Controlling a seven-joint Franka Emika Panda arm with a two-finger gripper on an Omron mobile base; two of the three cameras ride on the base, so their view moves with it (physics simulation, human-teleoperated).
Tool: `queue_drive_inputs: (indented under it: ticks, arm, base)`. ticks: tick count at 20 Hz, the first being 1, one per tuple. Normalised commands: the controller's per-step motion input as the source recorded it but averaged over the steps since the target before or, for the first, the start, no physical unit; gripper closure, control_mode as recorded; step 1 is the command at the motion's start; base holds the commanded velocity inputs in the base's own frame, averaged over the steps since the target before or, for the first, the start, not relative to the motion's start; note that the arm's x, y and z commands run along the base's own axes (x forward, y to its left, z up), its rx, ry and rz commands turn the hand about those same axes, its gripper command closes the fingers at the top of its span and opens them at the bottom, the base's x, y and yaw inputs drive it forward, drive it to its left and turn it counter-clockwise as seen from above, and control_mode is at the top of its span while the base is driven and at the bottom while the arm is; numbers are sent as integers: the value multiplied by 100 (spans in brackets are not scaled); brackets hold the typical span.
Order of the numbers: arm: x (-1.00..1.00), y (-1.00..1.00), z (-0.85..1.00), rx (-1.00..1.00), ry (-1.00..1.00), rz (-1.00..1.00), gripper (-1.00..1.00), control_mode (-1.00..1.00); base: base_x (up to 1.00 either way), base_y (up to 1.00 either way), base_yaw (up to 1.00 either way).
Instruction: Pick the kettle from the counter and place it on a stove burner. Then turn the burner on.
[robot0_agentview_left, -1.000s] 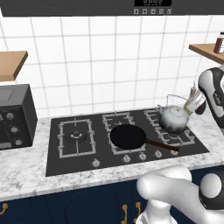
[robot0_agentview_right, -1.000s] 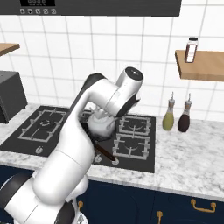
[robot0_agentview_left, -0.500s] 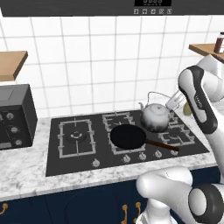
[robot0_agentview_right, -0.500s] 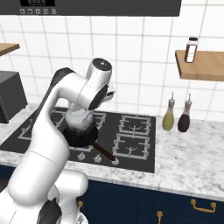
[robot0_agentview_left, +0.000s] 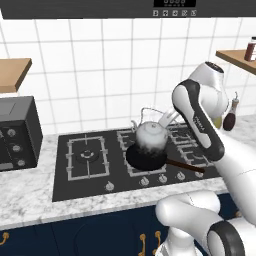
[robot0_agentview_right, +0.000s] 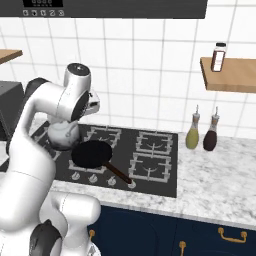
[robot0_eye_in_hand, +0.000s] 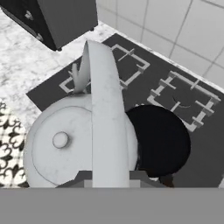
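1. So the gripper (robot0_agentview_left: 169, 116) is clamped tight on the thin arched handle of the kettle (robot0_agentview_left: 151, 135), holding it up in the air.
2. The kettle hangs over the black cooktop (robot0_agentview_left: 87, 175), to the left of the frying pan (robot0_agentview_left: 146, 157), not touching any grate as far as I can see.
3. In the hand view the handle runs straight up the middle of the shot, with the round lid and its little knob (robot0_eye_in_hand: 60, 140) to the left and the pan (robot0_eye_in_hand: 162, 140) to the right.
4. The big burner (robot0_agentview_left: 88, 156) with the wide square grate sits to the left of the kettle, nothing on it.
5. The pan sits on a middle burner, handle pointing right and toward the near edge.
6. Knobs (robot0_agentview_left: 145, 181) line the near strip of the cooktop.
7. Two bottles (robot0_agentview_right: 203, 134) stand on the counter (robot0_agentview_right: 220, 192) at the right, a toaster oven (robot0_agentview_left: 16, 134) at the far left.
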Motion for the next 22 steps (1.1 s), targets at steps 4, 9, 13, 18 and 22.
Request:
queue_drive_inputs:
  ticks: [4, 9, 13, 18, 22]
  arm:
    - [0, 84, 0, 0, 4, 0, 100, -100]
    - [0, 74, 0, 0, 3, -1, 100, -100]
    - [0, 58, 0, -3, 1, -4, 100, -100]
    - [12, 45, -15, -3, 6, -6, 100, -100]
    - [41, 51, -26, -2, 4, -5, 100, -100]
  base:
    - [0, 0, 0]
    - [0, 0, 0]
    - [0, 0, 0]
    - [0, 0, 0]
    - [0, 0, 0]
